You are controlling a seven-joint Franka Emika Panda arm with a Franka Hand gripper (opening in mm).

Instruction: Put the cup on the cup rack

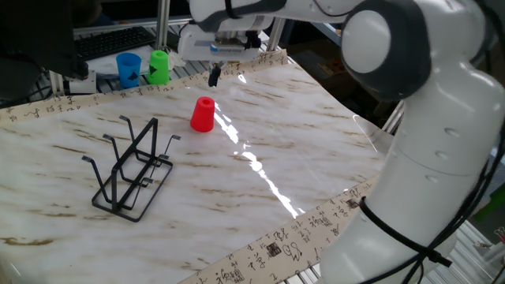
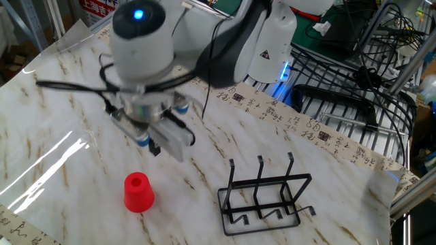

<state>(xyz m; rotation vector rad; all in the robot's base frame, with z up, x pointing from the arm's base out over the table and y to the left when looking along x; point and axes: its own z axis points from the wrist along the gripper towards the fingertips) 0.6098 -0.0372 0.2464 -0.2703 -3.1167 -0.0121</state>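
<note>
You see the end effector (image 2: 154, 146) hovering just above and beside the upside-down cup (image 2: 138, 192), which stands well apart from the cup rack (image 2: 264, 194); its fingers are closed.

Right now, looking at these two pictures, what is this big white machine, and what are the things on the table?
It is a robot arm, photographed by two cameras on different sides of one marble-patterned table. Its tip carries a two-fingered tool for picking things up; here it holds nothing and hangs above the table near a small red cup that stands upside down. Its fingers are closed. Nearby stands a black wire cup rack with upturned prongs. A blue cup and a green cup stand at the far edge.
</note>
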